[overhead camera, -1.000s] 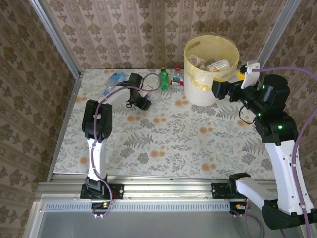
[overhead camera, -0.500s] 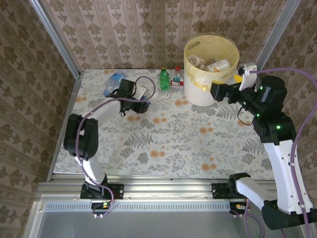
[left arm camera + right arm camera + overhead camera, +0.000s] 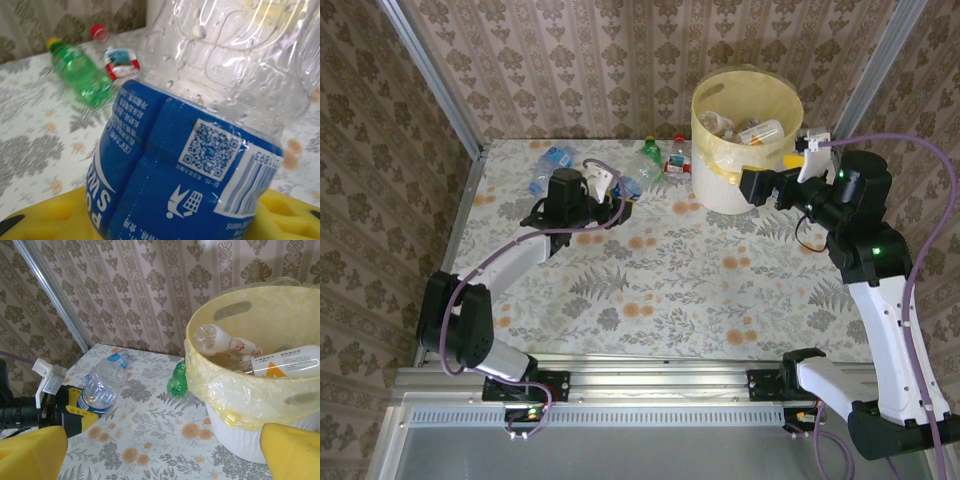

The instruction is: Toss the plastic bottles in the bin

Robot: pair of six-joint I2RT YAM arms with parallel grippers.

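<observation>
A clear plastic bottle with a blue label (image 3: 165,170) is clamped across its middle by the left gripper (image 3: 617,192). The jaws are partly closed on it, and the yellow pads (image 3: 45,217) press into its crumpled body. It appears raised off the floral table (image 3: 650,290), left of centre and well apart from the bin (image 3: 725,195).

The bin, a white bucket with a yellow bag liner, stands at the back of the table, right of centre, with several discarded bottles (image 3: 225,342) inside. A green bottle (image 3: 650,160) and a red-capped bottle (image 3: 677,153) lie between the held bottle and the bin. A bluish bottle (image 3: 548,162) lies at the far left.

The right gripper (image 3: 165,455) hovers beside the bin, jaws wide, holding nothing.

To carry well, the held bottle likely needs lifting above the rim, with release only over the opening, since its soft body could slip.
</observation>
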